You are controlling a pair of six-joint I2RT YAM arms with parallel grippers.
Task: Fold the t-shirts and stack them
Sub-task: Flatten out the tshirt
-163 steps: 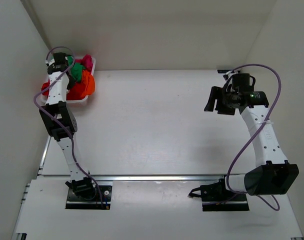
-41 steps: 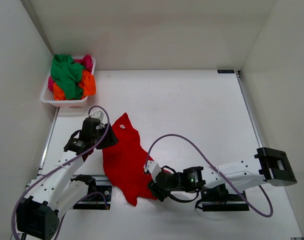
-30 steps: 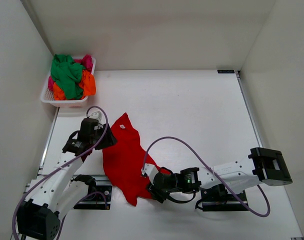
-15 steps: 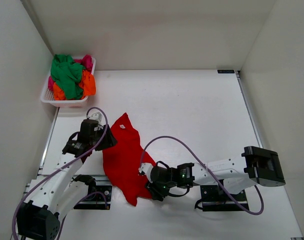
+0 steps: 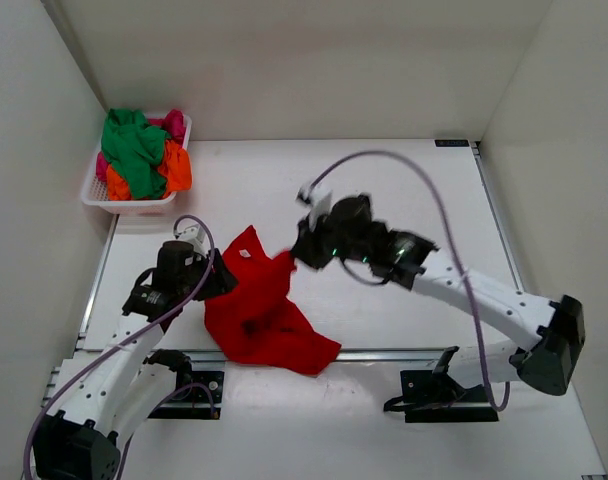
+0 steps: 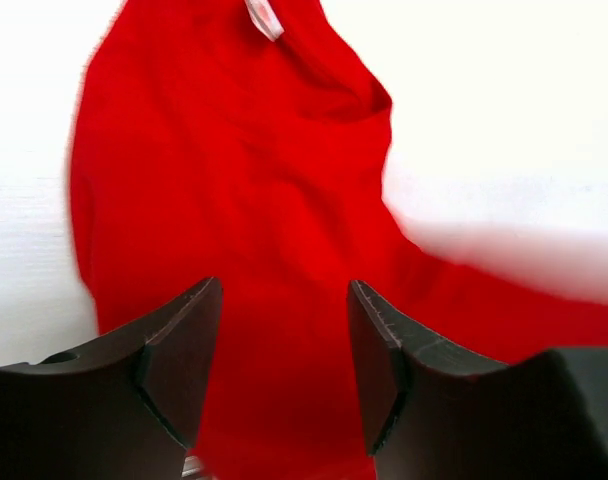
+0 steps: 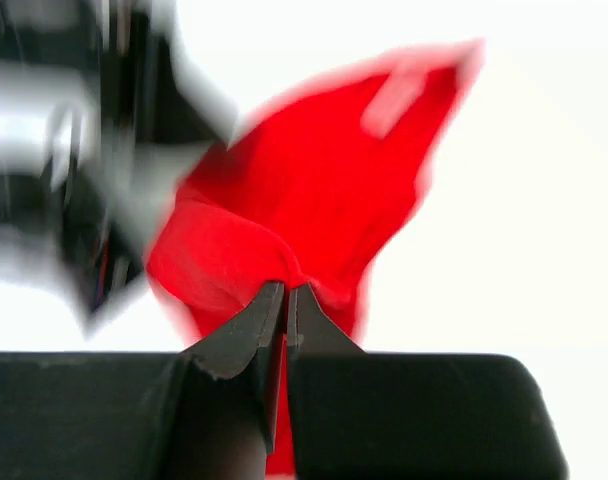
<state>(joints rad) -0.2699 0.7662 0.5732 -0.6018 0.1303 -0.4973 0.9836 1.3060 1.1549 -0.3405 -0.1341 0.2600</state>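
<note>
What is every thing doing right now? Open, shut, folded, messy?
red t-shirt: unfolded, crumpled, one part pulled up.
right gripper: jaws shut on the red t-shirt.
left gripper: jaws open, over the red t-shirt.
basket: full.
other t-shirts: unfolded, bunched up in the basket.
</note>
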